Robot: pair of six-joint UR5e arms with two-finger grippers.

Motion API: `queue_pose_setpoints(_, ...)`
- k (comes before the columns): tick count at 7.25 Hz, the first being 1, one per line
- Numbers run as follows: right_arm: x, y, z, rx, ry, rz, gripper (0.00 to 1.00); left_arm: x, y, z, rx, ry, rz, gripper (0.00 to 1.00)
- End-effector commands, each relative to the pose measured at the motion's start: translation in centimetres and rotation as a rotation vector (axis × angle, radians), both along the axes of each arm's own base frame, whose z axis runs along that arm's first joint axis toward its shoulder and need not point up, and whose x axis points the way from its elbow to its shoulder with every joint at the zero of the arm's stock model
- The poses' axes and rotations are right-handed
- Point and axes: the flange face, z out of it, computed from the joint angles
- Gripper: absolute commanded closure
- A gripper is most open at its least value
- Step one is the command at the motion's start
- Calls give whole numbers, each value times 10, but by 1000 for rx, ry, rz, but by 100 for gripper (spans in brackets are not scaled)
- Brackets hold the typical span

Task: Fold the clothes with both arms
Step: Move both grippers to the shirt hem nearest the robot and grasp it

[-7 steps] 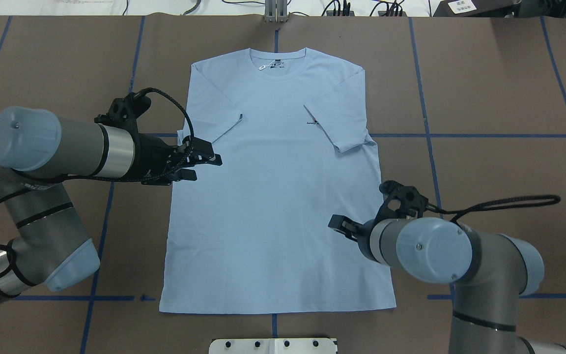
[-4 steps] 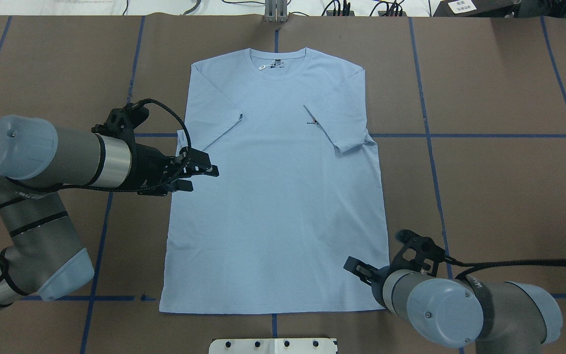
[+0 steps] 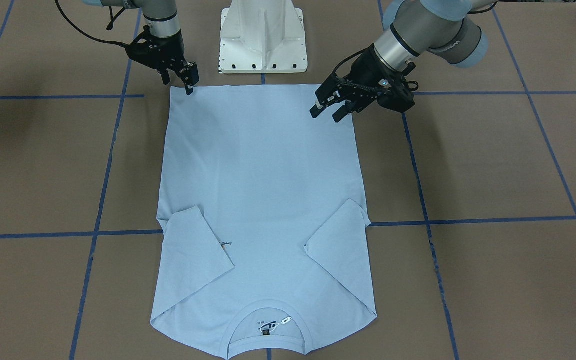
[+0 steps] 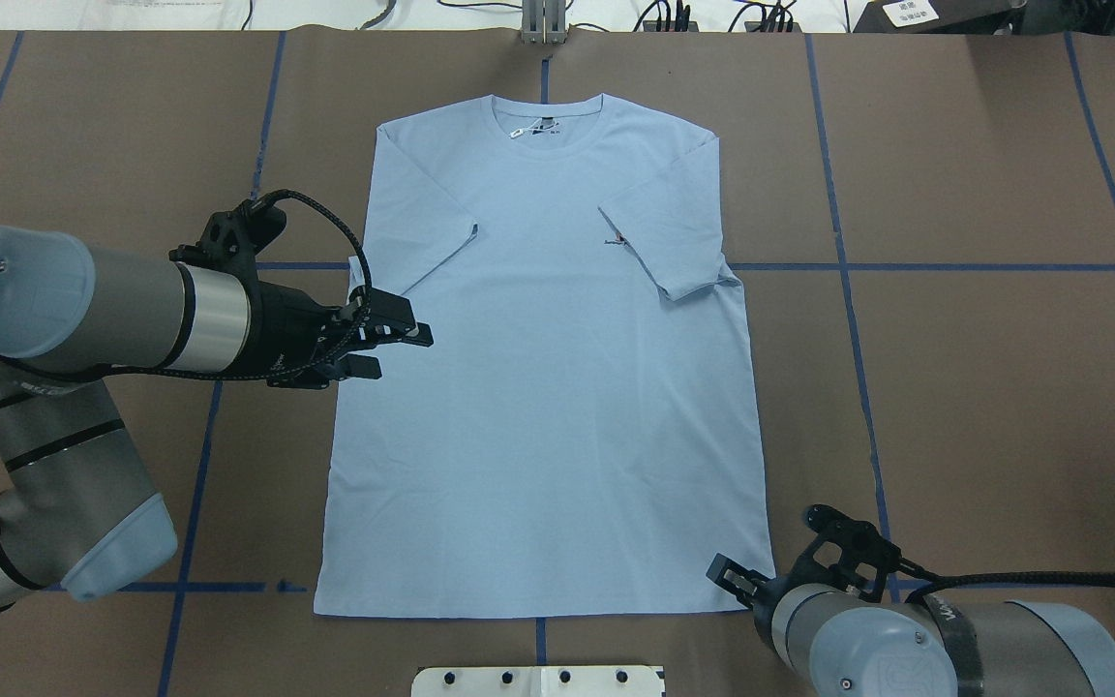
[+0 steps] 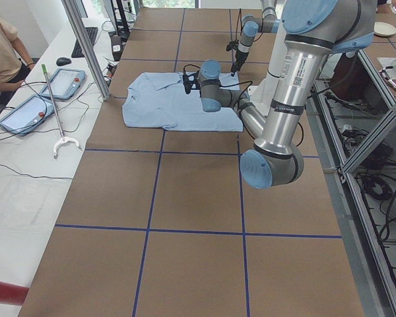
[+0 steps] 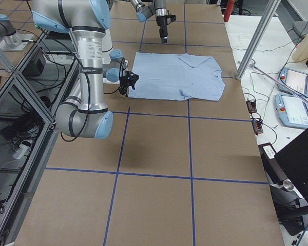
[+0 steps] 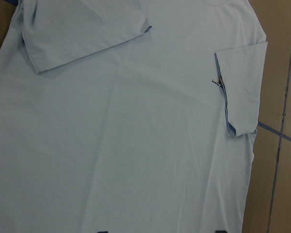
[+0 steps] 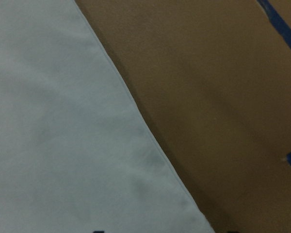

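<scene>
1. A light blue T-shirt [image 4: 548, 387] lies flat on the brown tabletop [image 4: 983, 339], both sleeves folded inward and the collar away from the robot.
2. The left gripper [image 4: 401, 350] hovers over the shirt's left edge below the sleeve, jaws spread, holding nothing.
3. The right gripper [image 3: 178, 84] is at the hem's right corner, jaws spread, empty.

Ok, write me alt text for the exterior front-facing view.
A light blue T-shirt lies flat on a brown table, sleeves folded inward and collar nearest the camera. The open right gripper is at one hem corner, and the open left gripper is poised above the opposite side edge.
</scene>
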Motion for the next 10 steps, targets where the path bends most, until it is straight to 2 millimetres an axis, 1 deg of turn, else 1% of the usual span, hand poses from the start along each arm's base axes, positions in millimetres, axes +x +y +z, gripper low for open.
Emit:
queue_pose_setpoints(1,0,5,4,-3,16,-4,34,0,1,-1,-1,3,2,21)
queue_pose_setpoints(2,0,4,4,-3,19,-2,52,0,1,-1,-1,3,2,21)
queue_pose_setpoints(3,2,0,3,-3,17,5,87,-1,1,0,-2,2,2,21)
queue_pose_setpoints(4,7,0,8,-2,26,6,100,-1,1,0,-3,1,0,21)
queue_pose_setpoints(6,15,-3,-2,-4,5,9,100,0,2,-1,-20,6,2,21)
queue_pose_setpoints(7,18,-5,-11,-2,-14,13,100,7,23,12,-98,-1,28,18)
queue_pose_setpoints(8,18,-5,-12,-2,-18,15,100,26,72,28,-200,-31,59,18)
queue_pose_setpoints(9,19,-6,-17,-1,-28,16,100,51,120,52,-210,-91,0,19)
queue_pose_setpoints(10,19,-5,-18,-2,-30,12,100,50,134,56,-235,-141,20,21)
